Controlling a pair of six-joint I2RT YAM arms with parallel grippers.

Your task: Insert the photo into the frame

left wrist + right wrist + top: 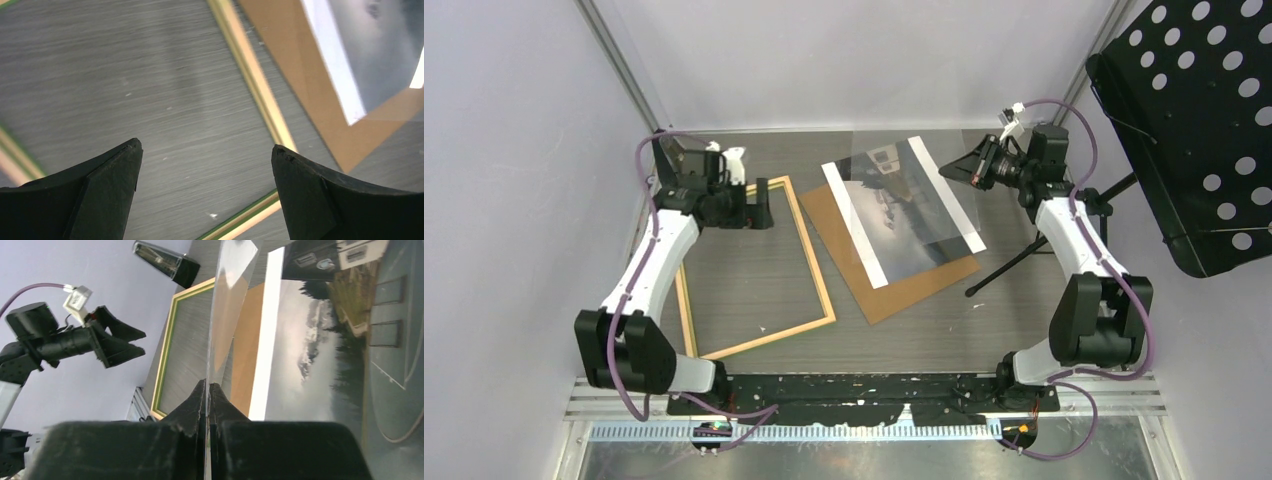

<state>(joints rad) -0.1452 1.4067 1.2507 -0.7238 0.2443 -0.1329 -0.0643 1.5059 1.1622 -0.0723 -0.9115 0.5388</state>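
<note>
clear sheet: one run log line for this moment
right end effector shut on clear sheet | left end effector open over frame | photo on backing board, not in frame

Part of frame behind left arm — backing sheet largely under photo

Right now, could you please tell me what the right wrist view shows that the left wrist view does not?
Only the right wrist view: the right hand shut on the clear sheet, which stands up edge-on, and the misty mountains on the photo. Both wrist views: the left hand, open and empty, above the table inside the frame. Both show the frame, the brown backing sheet and part of the photo lying on it.
</note>
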